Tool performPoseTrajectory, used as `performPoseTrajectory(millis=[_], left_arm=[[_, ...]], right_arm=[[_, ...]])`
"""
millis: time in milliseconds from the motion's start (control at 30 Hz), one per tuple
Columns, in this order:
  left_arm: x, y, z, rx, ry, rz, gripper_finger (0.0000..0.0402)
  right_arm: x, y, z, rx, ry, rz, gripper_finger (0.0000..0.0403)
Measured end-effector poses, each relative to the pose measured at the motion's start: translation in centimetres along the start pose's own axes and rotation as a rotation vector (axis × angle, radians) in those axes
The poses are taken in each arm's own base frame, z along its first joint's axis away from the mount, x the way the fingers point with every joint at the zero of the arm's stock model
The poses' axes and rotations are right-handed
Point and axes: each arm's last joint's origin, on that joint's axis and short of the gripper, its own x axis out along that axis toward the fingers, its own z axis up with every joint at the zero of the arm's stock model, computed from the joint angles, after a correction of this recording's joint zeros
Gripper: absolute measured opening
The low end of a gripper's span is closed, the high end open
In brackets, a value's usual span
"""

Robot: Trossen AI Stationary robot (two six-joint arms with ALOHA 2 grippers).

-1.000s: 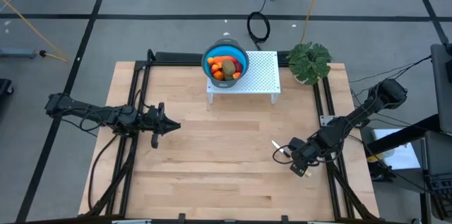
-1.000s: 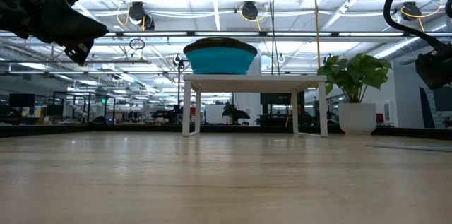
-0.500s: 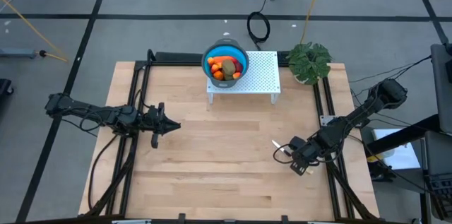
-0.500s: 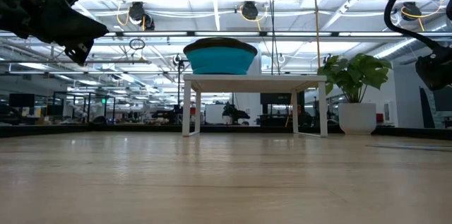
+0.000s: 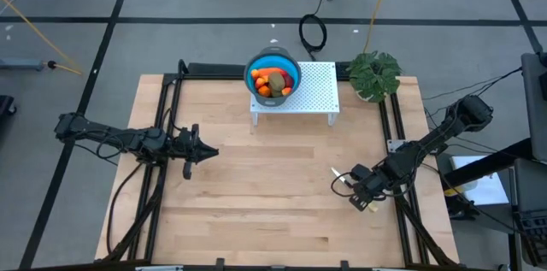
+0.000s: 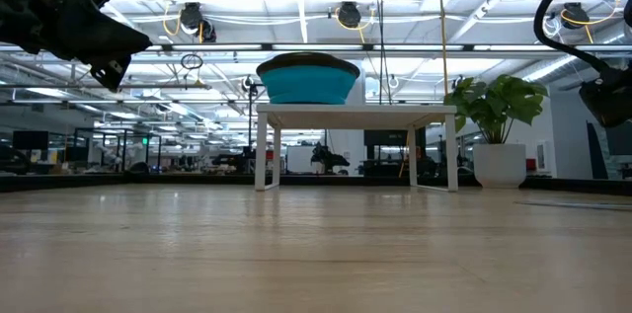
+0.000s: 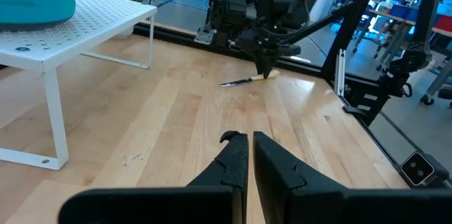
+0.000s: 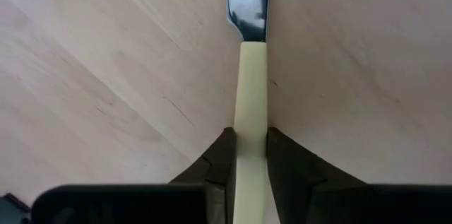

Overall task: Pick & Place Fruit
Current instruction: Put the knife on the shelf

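Observation:
The fruit (image 5: pixel 273 81) lies heaped in the round blue bowl (image 5: pixel 294 67): orange-red pieces with a brown-green oval on top. The bowl stands on a white perforated stand (image 5: pixel 316 91) at the table's far edge; the low view shows only the bowl's wall (image 6: pixel 308 80). My left gripper (image 5: pixel 209 153) hovers shut over the table's left half, far from the bowl. My right gripper (image 5: pixel 348 185) is at the right side, shut on a thin knife (image 5: pixel 336 174) with a pale-yellow handle. My right gripper pinches the knife's pale-yellow handle (image 8: pixel 250 121) between its two fingers (image 8: pixel 220 155), one on each side. The gripper comes from above, pointing down at the table, as the left wrist view shows (image 7: pixel 268 71). The blade (image 8: pixel 248 1) juts out past the fingertips, low along the wood.
A potted plant (image 5: pixel 373 74) stands at the far right corner beside the stand. Black rails (image 5: pixel 167 104) run along the table's left and right sides. Bare wood (image 5: pixel 273 185) stretches between the two arms.

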Motion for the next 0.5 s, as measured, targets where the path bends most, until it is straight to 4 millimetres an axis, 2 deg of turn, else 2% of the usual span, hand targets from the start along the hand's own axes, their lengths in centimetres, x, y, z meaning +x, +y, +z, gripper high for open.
performPoseTrajectory(millis=[500], left_arm=[[0.0, 0.0, 0.0, 0.000, 0.001, 0.000, 0.0021]], right_arm=[[-1.7, 0.6, 0.2, 0.041, -0.106, 0.158, 0.0051]])
